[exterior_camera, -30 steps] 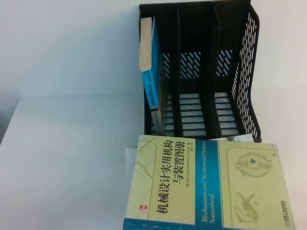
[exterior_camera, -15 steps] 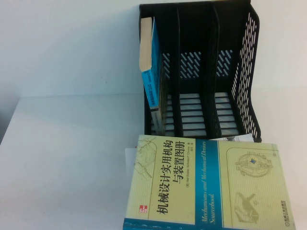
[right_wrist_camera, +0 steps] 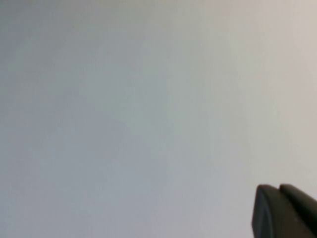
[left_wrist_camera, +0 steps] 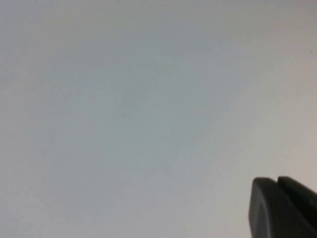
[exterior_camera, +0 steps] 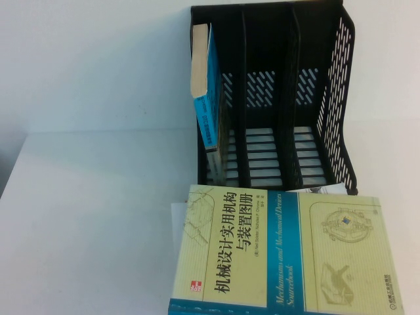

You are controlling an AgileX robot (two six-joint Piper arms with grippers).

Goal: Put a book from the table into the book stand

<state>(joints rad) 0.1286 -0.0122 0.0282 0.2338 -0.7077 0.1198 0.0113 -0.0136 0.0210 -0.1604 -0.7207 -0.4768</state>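
One book [exterior_camera: 289,252] lies flat on the tabletop [exterior_camera: 92,216], just before the stand [exterior_camera: 282,98]. Its long axis runs left-right, spine toward me. Neither arm shows from above, so which is nearer I cannot judge. Left fingers [left_wrist_camera: 282,206] and right fingers [right_wrist_camera: 285,208] face blank white; both pairs are shut and empty.

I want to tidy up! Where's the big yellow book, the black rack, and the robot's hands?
book [exterior_camera: 262,256]: high view, cover.
book stand [exterior_camera: 335,92]: high view, perforated side.
left gripper [left_wrist_camera: 282,208]: left wrist view, finger.
right gripper [right_wrist_camera: 285,210]: right wrist view, finger.
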